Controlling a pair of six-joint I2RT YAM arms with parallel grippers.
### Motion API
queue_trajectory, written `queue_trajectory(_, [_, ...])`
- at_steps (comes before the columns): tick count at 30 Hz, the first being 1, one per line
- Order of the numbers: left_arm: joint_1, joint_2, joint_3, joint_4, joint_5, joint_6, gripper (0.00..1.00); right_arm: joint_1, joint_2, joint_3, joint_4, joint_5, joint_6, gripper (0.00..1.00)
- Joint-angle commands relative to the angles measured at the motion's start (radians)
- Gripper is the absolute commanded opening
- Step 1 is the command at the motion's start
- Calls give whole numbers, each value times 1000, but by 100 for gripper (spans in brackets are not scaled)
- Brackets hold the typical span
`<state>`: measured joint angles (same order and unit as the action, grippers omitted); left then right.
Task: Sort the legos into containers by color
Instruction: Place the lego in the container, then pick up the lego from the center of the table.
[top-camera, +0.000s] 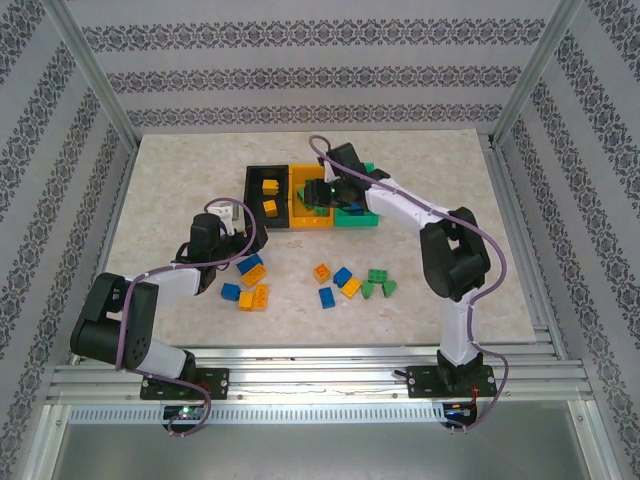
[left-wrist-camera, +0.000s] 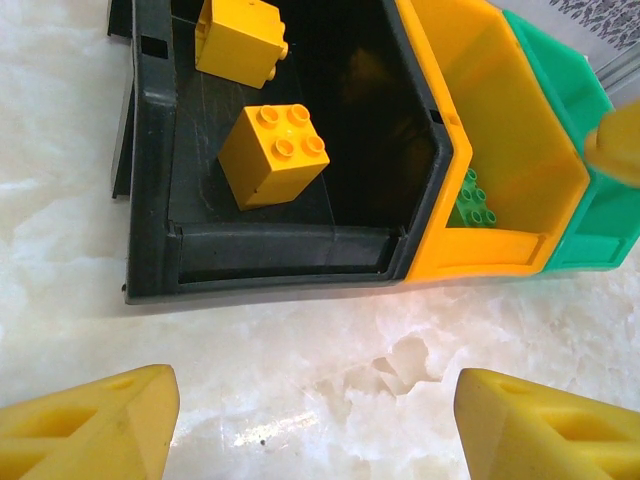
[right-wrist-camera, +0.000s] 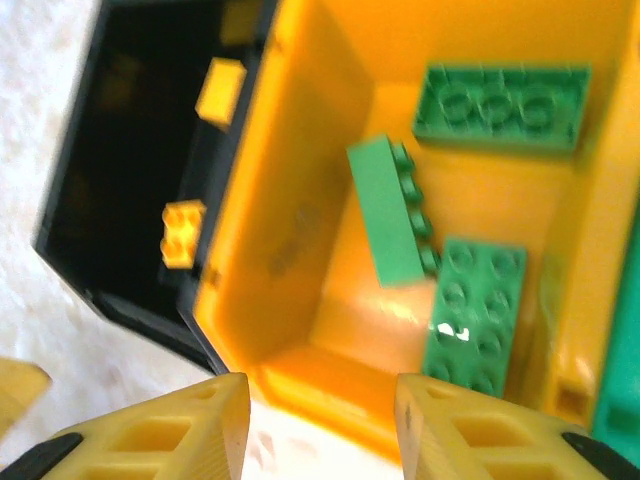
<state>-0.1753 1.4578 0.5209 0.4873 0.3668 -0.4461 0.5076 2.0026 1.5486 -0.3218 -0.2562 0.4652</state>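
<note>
Above the glossy orange bin (right-wrist-camera: 300, 250), the right gripper (right-wrist-camera: 318, 405) gapes empty over studded green legos (right-wrist-camera: 475, 310)

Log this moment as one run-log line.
left fingers: open, empty, facing black bin | right fingers: open, empty, above orange bin | orange bin: three green legos

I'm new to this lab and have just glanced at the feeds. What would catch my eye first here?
At the far middle of the table, the black bin holds two yellow-orange bricks, and the orange bin joined to it holds three green bricks. The right hand hovers open and empty above the orange bin. Toward the near edge, loose bricks in blue, yellow-orange and green lie scattered.
</note>
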Motion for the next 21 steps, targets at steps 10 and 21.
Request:
queue_trajectory(10, [10,-11,-8,51,28,2,73,73,-258,-300,33,66,-38,42])
queue_trajectory(21, [10,-6,-8,56,23,2,73,76,-441,-555,-23,125,-8,42])
